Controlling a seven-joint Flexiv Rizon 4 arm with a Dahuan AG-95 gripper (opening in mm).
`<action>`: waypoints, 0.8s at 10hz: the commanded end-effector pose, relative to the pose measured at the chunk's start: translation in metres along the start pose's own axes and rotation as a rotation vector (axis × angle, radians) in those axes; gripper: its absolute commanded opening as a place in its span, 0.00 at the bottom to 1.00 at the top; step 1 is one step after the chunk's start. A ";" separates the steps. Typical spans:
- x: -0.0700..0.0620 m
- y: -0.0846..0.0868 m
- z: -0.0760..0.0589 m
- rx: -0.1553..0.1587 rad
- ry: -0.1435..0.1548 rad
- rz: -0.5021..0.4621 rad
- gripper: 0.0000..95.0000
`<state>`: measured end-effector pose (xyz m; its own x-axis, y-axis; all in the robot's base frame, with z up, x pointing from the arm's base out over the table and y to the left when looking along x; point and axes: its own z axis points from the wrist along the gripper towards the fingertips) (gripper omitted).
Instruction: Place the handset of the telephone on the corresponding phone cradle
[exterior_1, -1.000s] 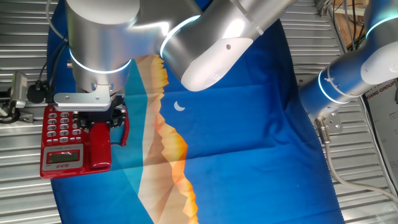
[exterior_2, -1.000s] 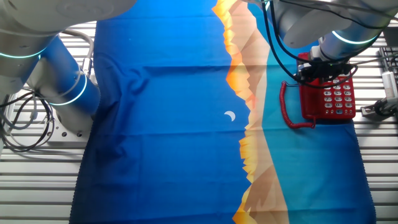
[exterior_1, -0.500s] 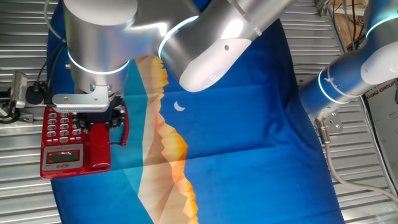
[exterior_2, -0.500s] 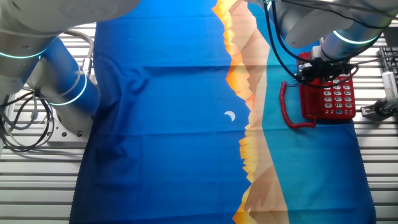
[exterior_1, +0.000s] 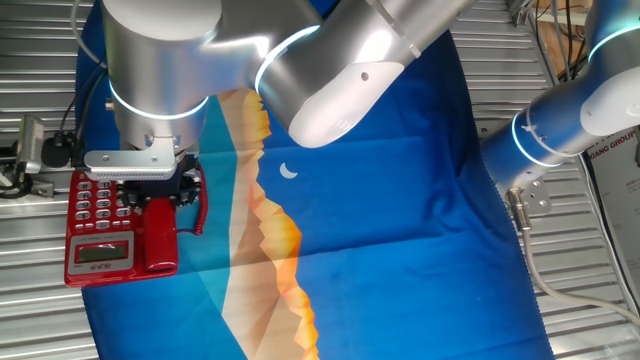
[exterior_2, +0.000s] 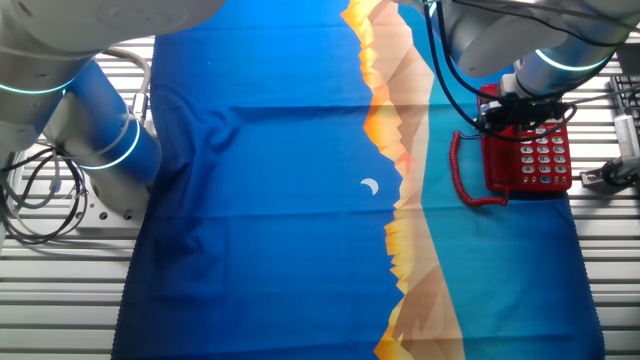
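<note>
The red telephone (exterior_1: 100, 215) stands at the left edge of the cloth, with its keypad and LCD on the left half. The red handset (exterior_1: 162, 245) lies lengthwise along the right half, covering the phone cradle. My gripper (exterior_1: 160, 190) hangs straight down over the handset's far end, with one black finger (exterior_1: 190, 185) on each side of it. I cannot tell whether the fingers press on it. The coiled cord (exterior_1: 203, 208) hangs beside the phone. In the other fixed view the telephone (exterior_2: 545, 155), handset (exterior_2: 500, 160) and gripper (exterior_2: 515, 112) sit at the upper right.
A blue and orange printed cloth (exterior_1: 380, 220) covers the table. A second arm's blue base (exterior_1: 560, 130) stands at the cloth's right edge and shows at the left in the other fixed view (exterior_2: 100, 140). Cables and a small grey device (exterior_1: 30, 150) lie beside the phone.
My gripper stayed still. The handset and phone have not moved.
</note>
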<state>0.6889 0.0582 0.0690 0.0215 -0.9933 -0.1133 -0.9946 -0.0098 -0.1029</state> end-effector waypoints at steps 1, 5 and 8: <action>0.000 0.000 0.000 0.000 0.000 0.000 0.00; 0.000 0.000 0.000 0.001 0.000 -0.001 0.00; 0.000 0.000 0.000 0.002 -0.006 -0.002 0.00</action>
<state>0.6889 0.0583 0.0687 0.0232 -0.9926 -0.1195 -0.9943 -0.0105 -0.1058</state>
